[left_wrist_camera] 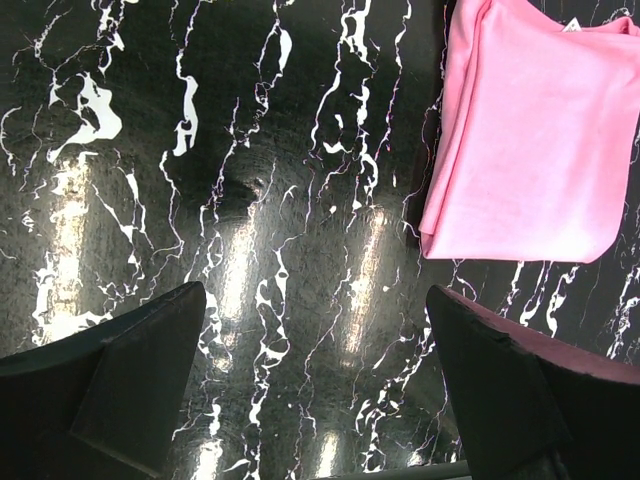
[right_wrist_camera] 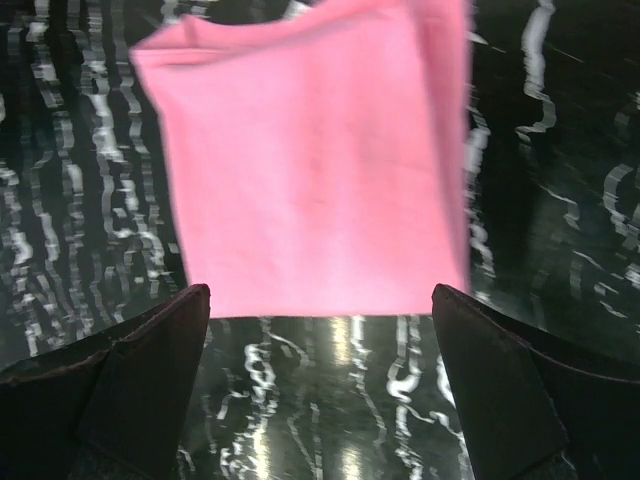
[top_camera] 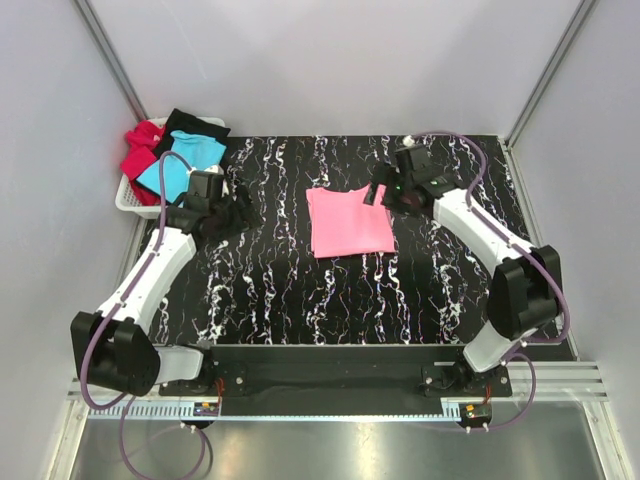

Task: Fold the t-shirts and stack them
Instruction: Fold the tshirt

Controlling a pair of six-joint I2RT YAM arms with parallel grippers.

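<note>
- The pink t-shirt [top_camera: 350, 222] lies folded into a flat, rough rectangle on the black, white-veined table [top_camera: 270, 290]. Its edges are fairly even and no other shirt lies on it.
- A small white label [left_wrist_camera: 573, 25] peeks out at one edge of the pink t-shirt in the left wrist view.
- The left tool [top_camera: 238, 212] sits to the left of the pink t-shirt, clearly apart from it. Its two dark fingers [left_wrist_camera: 110, 390] are spread wide and hold nothing, with only bare table between them.
- The right tool [top_camera: 380, 192] is at the far right corner of the pink t-shirt, pointing toward it. Its fingers [right_wrist_camera: 520, 400] are also spread wide and grip nothing. The shirt's nearest edge lies just beyond the fingertips, and they are well above the cloth, not touching it.
- The white basket [top_camera: 127, 200] stands well to the left of the pink t-shirt, beyond the left tool.
- The basket holds three unfolded shirts in a loose heap. The turquoise t-shirt [top_camera: 180, 165] is on the side nearest the pink t-shirt, the red t-shirt [top_camera: 143, 150] is on the side farthest from it, and the black t-shirt [top_camera: 190, 124] drapes over the basket's far rim.
</note>
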